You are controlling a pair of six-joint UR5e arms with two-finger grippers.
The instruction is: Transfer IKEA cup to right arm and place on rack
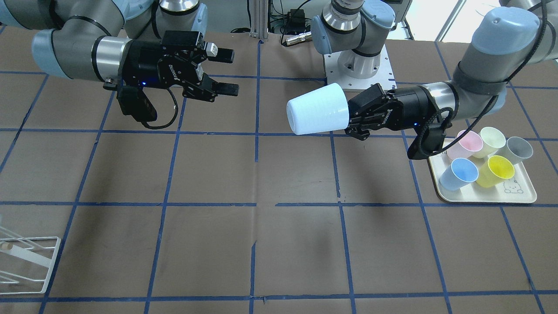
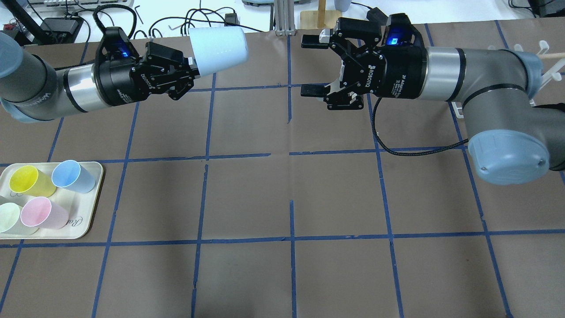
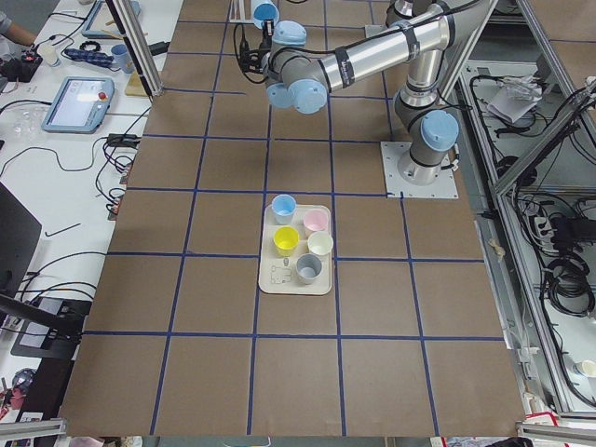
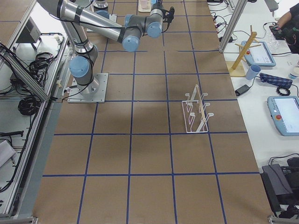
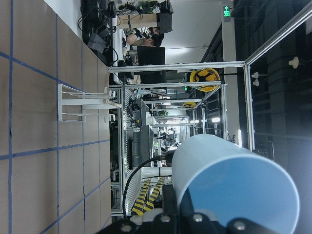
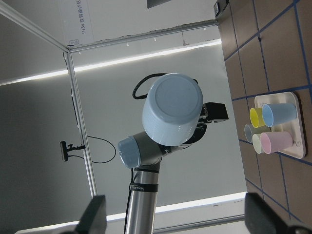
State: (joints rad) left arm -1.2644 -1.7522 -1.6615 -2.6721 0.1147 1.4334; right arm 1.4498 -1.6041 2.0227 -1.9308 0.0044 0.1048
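You had 2 arms, the left arm (image 2: 39, 97) and the right arm (image 2: 485, 101), whose right gripper (image 2: 309, 66) stood spread wide. 1 rack (image 4: 196, 114) stood mid-frame in the right-side view. 1 tray (image 1: 488, 197) at the front view's right carried 5 cups: pink cup (image 1: 464, 144), cream cup (image 1: 490, 140), grey cup (image 1: 516, 149), blue cup (image 1: 460, 172), yellow cup (image 1: 497, 170). 1 IKEA cup (image 1: 318, 109), plain pale blue, hung sideways at upper centre, rim pinched by the left gripper (image 1: 354, 115).
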